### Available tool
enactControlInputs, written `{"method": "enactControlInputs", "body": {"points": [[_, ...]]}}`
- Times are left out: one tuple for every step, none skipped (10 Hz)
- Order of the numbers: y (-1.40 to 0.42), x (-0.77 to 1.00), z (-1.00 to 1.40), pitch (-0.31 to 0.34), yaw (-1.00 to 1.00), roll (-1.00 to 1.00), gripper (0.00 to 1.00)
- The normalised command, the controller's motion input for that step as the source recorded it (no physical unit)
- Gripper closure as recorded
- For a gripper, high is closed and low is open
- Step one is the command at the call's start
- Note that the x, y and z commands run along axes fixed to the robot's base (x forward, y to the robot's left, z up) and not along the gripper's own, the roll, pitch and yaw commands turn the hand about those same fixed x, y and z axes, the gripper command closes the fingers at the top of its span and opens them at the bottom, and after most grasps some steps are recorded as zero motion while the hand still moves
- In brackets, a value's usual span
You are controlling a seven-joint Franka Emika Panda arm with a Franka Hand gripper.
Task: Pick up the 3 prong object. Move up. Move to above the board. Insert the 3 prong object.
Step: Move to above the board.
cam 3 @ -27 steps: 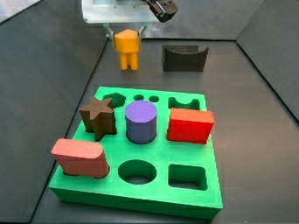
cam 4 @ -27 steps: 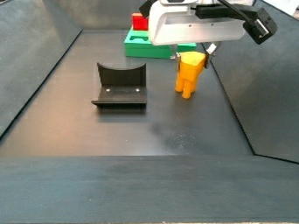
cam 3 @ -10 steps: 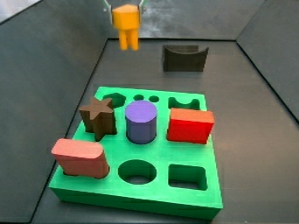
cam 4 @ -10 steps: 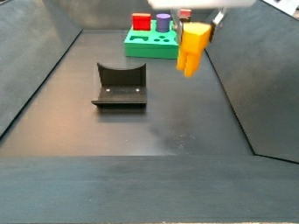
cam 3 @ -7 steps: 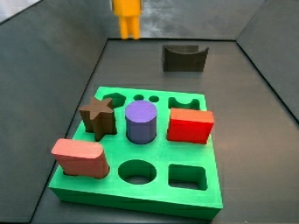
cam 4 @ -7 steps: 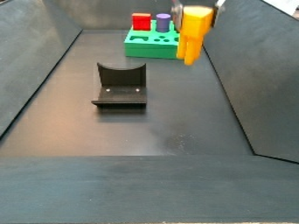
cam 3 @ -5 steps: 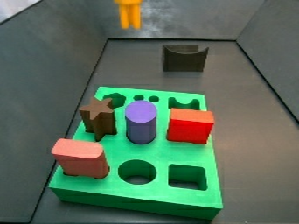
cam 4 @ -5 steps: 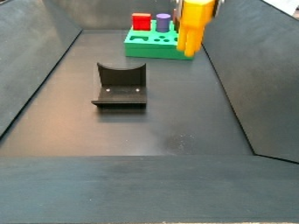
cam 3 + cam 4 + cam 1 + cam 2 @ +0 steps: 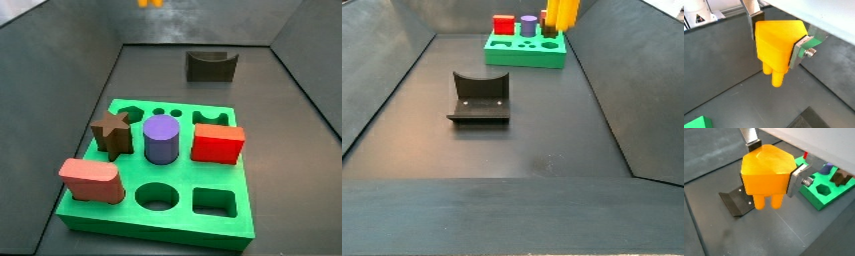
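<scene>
Gripping the 3 prong object [image 9: 777, 47] by its blocky top, the claw [image 9: 769, 169] holds it high above the dark surface [image 9: 516, 140], prongs down (likely so they clear the pieces). Beyond, the board [image 9: 134, 218] lies near, the fixture [image 9: 210, 65] far, between dark grey walls [image 9: 376, 70].

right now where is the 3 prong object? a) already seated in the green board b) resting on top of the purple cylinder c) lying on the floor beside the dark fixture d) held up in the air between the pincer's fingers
d: in both wrist views the 3 prong object sits clamped in the pincer, its prongs hanging clear above the dark floor, short of the board.
</scene>
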Motion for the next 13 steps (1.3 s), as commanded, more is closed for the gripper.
{"method": "enactControlInputs", "body": {"points": [[0.00,0.02,0.65,0.085,0.00,0.08,1.00],[0.00,0.02,0.43,0.086,0.00,0.08,1.00],[0.00,0.02,0.32,0.084,0.00,0.08,1.00],[-1.00,0.16,0.12,0.275,-0.73,-0.03,1.00],[-1.00,0.17,0.10,0.263,-0.66,-0.03,1.00],[-1.00,0.18,0.11,0.257,-0.45,-0.05,1.00],[-1.00,0.19,0.11,0.222,-0.23,-0.09,1.00],[-1.00,0.20,0.11,0.189,-0.11,-0.06,1.00],[-1.00,0.21,0.11,0.172,-0.06,-0.04,1.00],[-1.00,0.22,0.12,0.131,-0.01,-0.01,1.00],[-1.00,0.23,0.12,0.122,0.00,-0.01,1.00],[-1.00,0.25,0.13,0.121,0.01,0.00,1.00],[-1.00,0.26,0.13,0.118,0.01,0.00,1.00]]}}
